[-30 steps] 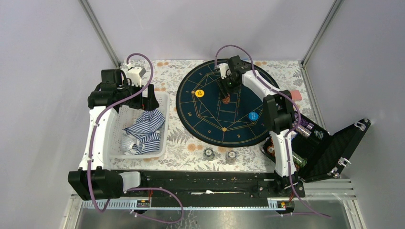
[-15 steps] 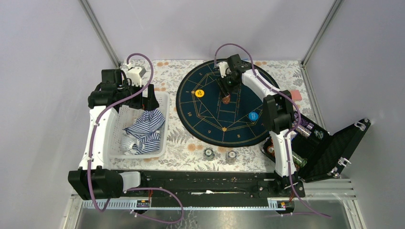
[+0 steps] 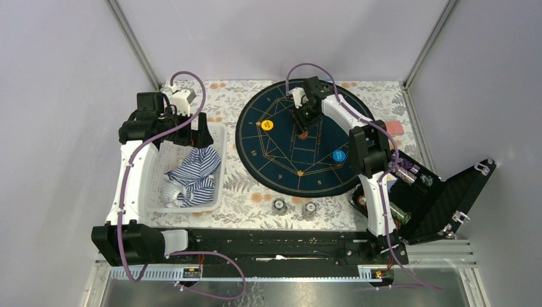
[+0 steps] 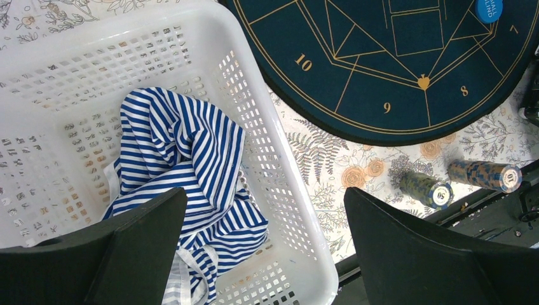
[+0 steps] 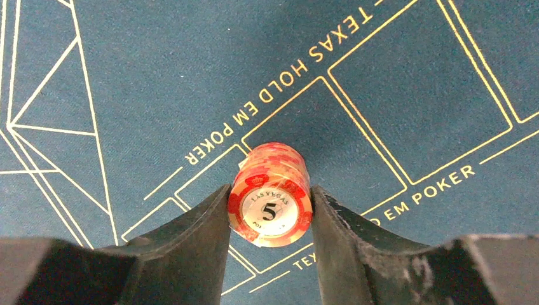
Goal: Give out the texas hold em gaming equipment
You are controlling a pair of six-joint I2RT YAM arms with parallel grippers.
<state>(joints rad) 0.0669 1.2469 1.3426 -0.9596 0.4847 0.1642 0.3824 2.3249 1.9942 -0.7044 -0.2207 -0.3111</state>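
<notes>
My right gripper (image 3: 302, 128) (image 5: 270, 198) is shut on a red poker chip stack (image 5: 272, 206), its top chip marked 5. It holds the stack at the middle of the round dark blue mat (image 3: 281, 160). A yellow disc (image 3: 267, 125) and a blue disc (image 3: 339, 155) lie on the mat. Two grey-green chip stacks (image 3: 279, 205) (image 3: 310, 208) stand upright on the flowered cloth in front of the mat; they also show in the left wrist view (image 4: 426, 189) (image 4: 486, 175). My left gripper (image 3: 195, 142) (image 4: 267, 194) is open and empty above the white basket. I see no face-up cards.
The white basket (image 3: 216, 192) at the left holds a striped blue-white cloth (image 3: 192, 173). An open black case (image 3: 447, 198) at the right holds more chip stacks (image 3: 409, 173). A pink-red rectangle (image 3: 396, 127) lies right of the mat. Frame posts stand at the back corners.
My right wrist has hardly moved; the red stack stays between its fingers at nearly the same spot. The left arm has not moved.
</notes>
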